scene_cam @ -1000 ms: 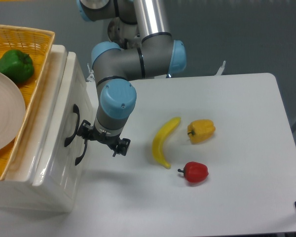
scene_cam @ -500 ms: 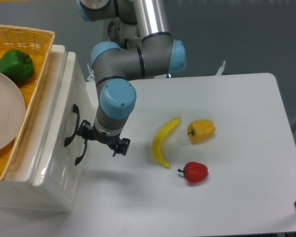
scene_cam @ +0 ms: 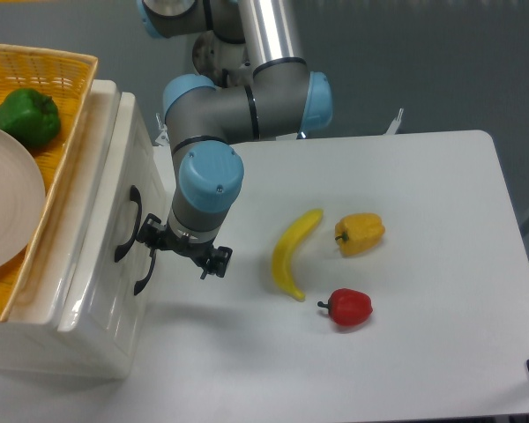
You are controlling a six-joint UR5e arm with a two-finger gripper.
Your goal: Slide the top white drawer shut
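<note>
The top white drawer (scene_cam: 113,181) is the upper glossy front panel of the white unit at the left, with a black curved handle (scene_cam: 126,225). Below it sits the lower white drawer (scene_cam: 128,330) with a like handle (scene_cam: 145,271). My gripper (scene_cam: 183,251) points down just to the right of the drawer fronts, level with the two handles. It is open, with nothing between the fingers. Its left fingertip (scene_cam: 150,236) is close to the handles; I cannot tell whether it touches them. How far the top drawer stands out is not clear from this angle.
A yellow wicker basket (scene_cam: 70,70) on top of the unit holds a green pepper (scene_cam: 26,116) and a white plate (scene_cam: 4,211). On the white table (scene_cam: 423,194) lie a banana (scene_cam: 295,251), a yellow pepper (scene_cam: 360,233) and a red pepper (scene_cam: 348,307).
</note>
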